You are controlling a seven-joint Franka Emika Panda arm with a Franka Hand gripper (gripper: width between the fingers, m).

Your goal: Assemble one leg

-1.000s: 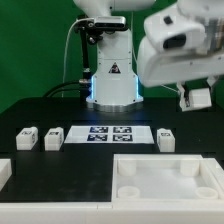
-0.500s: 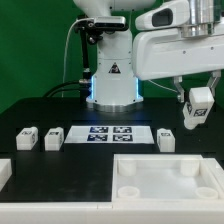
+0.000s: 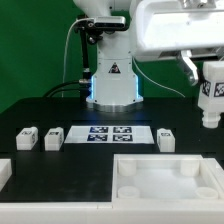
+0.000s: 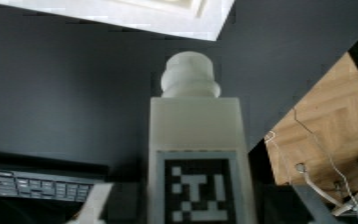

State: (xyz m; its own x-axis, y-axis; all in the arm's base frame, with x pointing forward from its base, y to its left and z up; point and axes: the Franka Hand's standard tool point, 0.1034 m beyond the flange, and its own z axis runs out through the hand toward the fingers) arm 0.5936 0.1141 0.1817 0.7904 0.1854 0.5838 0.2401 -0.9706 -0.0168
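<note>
My gripper (image 3: pixel 207 76) is shut on one leg (image 3: pixel 210 92), a white blocky peg with a black-and-white tag, and holds it in the air at the exterior view's right, well above the table. In the wrist view the held leg (image 4: pixel 195 125) fills the middle, its rounded end pointing away, its tag near my gripper (image 4: pixel 197 203). Three more legs rest on the table: two at the left (image 3: pixel 27 137) (image 3: pixel 54 137) and one at the right (image 3: pixel 166 138).
The marker board (image 3: pixel 110 133) lies between the resting legs. The large white tray-shaped piece (image 3: pixel 165 160) sits at the front right. Another white part (image 3: pixel 4 172) shows at the front left edge. The robot base (image 3: pixel 112 80) stands behind.
My gripper has risen and moved toward the exterior view's right with the leg in it. The leg has turned from tilted to nearly upright, tag facing the camera.
</note>
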